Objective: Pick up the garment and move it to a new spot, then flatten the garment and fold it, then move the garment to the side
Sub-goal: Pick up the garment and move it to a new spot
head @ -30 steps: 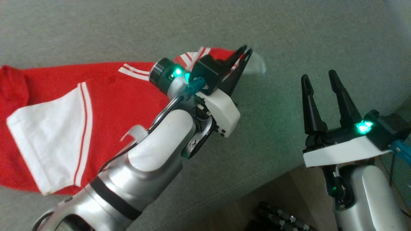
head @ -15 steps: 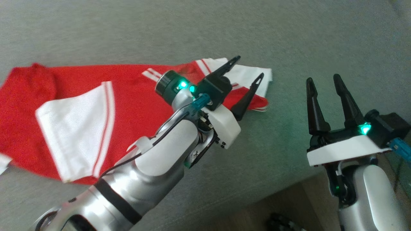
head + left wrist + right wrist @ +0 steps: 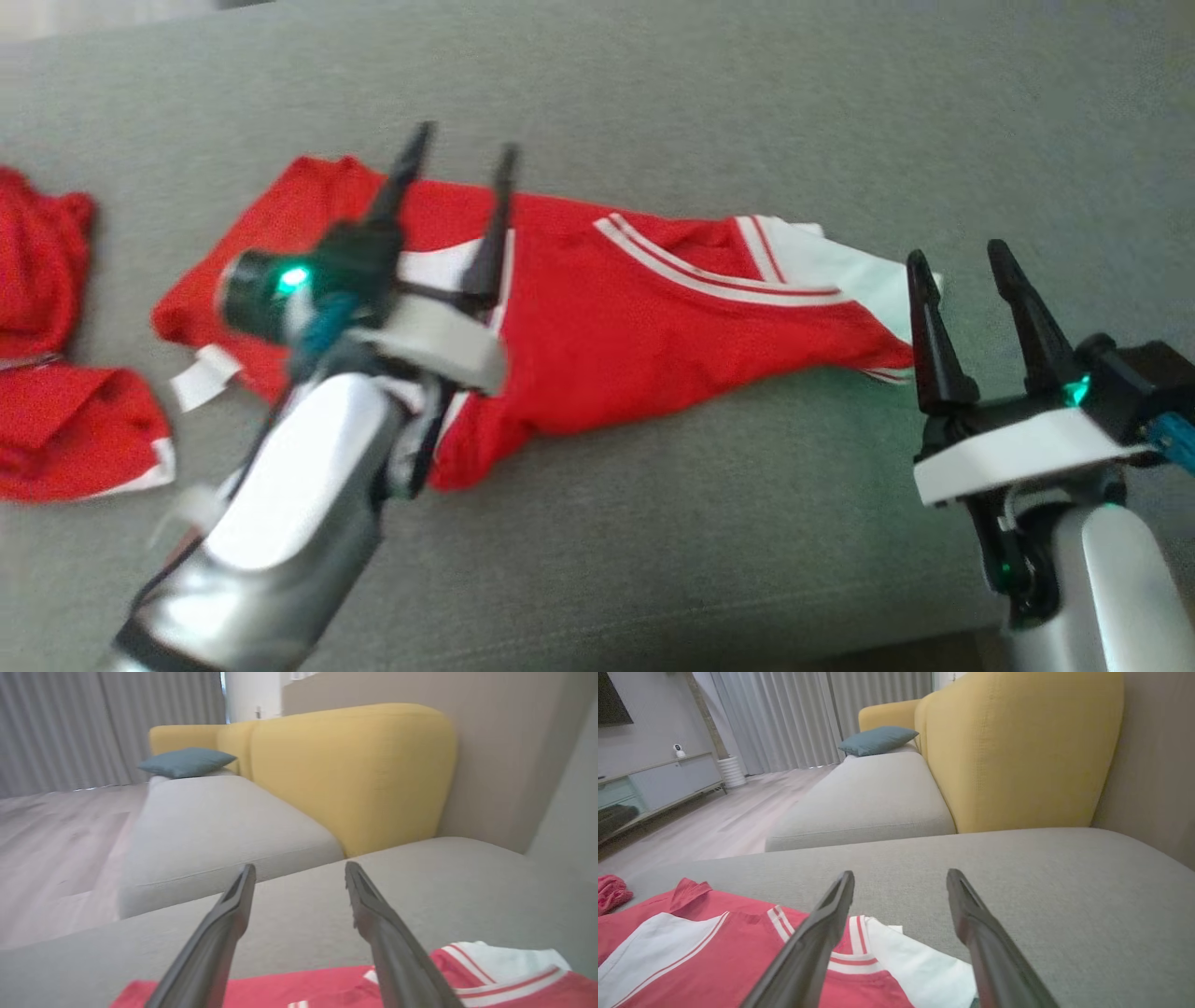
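The garment [image 3: 635,317] is red with white panels and white stripes, lying spread on the grey sofa seat [image 3: 747,112]. Its white end lies at the right. My left gripper [image 3: 462,154] hovers open over the garment's left part, with nothing between its fingers. In the left wrist view the left gripper [image 3: 299,870] points past the garment [image 3: 490,975], whose red and white edge shows at the bottom. My right gripper [image 3: 954,254] stands open just right of the white end. In the right wrist view the right gripper [image 3: 900,877] is beside the garment [image 3: 714,952].
More red cloth [image 3: 56,373] lies crumpled at the far left of the seat. A yellow sofa back [image 3: 1017,751] and a second grey cushion [image 3: 864,798] with a teal pillow [image 3: 878,739] lie beyond. Wooden floor [image 3: 714,826] is to the left.
My left gripper has opened, let go of the garment's white end and swung left over the garment's left part. The head camera has shifted, bringing more of the sofa into view. The right gripper stays open.
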Controlling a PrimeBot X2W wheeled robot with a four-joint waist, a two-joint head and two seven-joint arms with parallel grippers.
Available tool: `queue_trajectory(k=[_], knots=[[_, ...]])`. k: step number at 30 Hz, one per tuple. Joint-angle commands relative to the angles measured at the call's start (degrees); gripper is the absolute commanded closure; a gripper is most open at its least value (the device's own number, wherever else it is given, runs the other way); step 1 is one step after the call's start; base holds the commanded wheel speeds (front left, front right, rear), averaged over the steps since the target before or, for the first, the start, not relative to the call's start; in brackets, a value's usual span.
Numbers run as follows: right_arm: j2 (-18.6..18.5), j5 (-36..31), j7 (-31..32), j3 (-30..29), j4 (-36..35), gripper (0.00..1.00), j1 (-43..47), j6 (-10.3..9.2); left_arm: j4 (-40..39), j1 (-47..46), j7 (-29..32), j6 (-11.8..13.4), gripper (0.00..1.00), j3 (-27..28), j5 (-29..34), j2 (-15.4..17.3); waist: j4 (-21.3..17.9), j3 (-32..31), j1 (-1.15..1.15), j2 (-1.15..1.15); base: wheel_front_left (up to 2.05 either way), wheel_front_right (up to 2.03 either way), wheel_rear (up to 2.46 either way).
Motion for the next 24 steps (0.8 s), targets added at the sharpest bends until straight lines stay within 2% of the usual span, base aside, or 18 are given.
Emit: queue_trajectory(k=[1, 5, 10, 18, 24], knots=[[-0.9, -0.6, 0.3, 0.8, -2.1, 0.0, 0.2, 0.23, -2.6, -0.2, -0.7, 0.7, 0.0, 3.7, 0.8, 2.0, 2.3, -1.6, 0.0, 0.0, 0.0, 0.0, 0.0], [-1.0, -0.8, 1.0, 0.3, -2.6, 0.0, 1.1, 0.23, -6.7, 6.2, -0.7, 2.1, 0.0, 11.6, 1.7, 3.8, 4.2, -2.8, 0.0, 0.0, 0.0, 0.0, 0.0], [-1.2, -1.1, 1.7, -0.1, -2.7, 0.0, 2.4, 0.23, -9.3, 14.0, -0.7, 1.6, 0.0, 18.5, 2.8, 4.7, 5.4, -4.8, 0.0, 0.0, 0.0, 0.0, 0.0], [-1.5, -1.3, 2.7, 0.0, -3.1, 0.0, 4.8, 0.23, -11.2, 22.2, -0.7, -0.7, 0.0, 21.6, 5.2, 4.5, 5.0, -7.5, 0.0, 0.0, 0.0, 0.0, 0.0], [-1.4, -1.4, 3.6, 0.1, -3.6, 0.0, 7.1, 0.23, -12.8, 26.3, -0.7, -1.3, 0.0, 22.4, 6.6, 4.2, 4.7, -9.9, 0.0, 0.0, 0.0, 0.0, 0.0]])
